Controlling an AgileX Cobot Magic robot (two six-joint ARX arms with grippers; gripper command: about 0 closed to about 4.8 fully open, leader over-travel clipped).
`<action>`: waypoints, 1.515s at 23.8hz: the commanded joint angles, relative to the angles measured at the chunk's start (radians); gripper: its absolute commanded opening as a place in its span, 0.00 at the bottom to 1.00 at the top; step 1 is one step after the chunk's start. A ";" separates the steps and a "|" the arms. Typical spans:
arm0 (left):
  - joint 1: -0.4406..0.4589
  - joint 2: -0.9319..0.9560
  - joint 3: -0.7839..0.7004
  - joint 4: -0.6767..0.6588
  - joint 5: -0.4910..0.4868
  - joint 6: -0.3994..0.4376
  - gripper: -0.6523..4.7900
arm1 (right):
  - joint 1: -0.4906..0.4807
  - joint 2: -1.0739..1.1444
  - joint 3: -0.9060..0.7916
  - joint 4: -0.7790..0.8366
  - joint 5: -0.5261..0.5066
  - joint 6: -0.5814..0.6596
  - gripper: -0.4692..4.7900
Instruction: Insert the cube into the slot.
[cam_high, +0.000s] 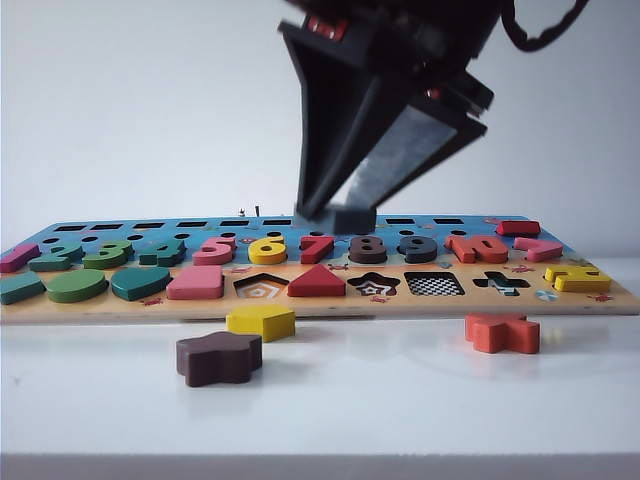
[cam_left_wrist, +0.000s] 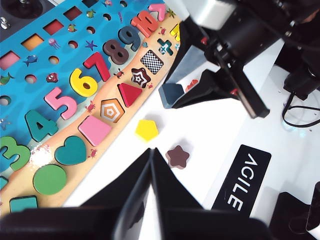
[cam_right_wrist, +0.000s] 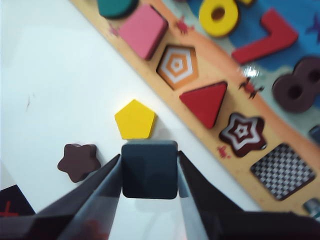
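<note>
Right wrist view: right gripper (cam_right_wrist: 149, 172) pinching the cube (cam_right_wrist: 149, 169) btwn both fingers, lifted off the table (cam_right_wrist: 55, 85), near the board (cam_right_wrist: 165, 92) on its front side. Slot (cam_right_wrist: 283, 170) w/ checkered floor sits in the board's shape row next to the star cut-out (cam_right_wrist: 243, 133). Left gripper (cam_left_wrist: 151, 162) pressed together, well back from the board.

The exterior camera sits low at table level, facing the puzzle board (cam_high: 320, 300) edge-on. Each wrist camera looks steeply down past its own fingers. All three views share the yellow pentagon (cam_right_wrist: 135, 120) ahead of the right gripper (cam_right_wrist: 150, 172).
</note>
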 joint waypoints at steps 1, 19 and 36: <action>0.001 0.000 0.004 0.013 0.002 0.000 0.15 | -0.010 -0.019 0.022 -0.001 -0.005 -0.115 0.36; 0.001 0.000 0.004 0.013 0.002 0.000 0.15 | -0.107 -0.043 0.025 -0.078 0.127 -0.758 0.36; 0.001 0.000 0.004 0.013 0.002 0.000 0.15 | -0.153 -0.039 0.018 -0.044 0.122 -0.906 0.32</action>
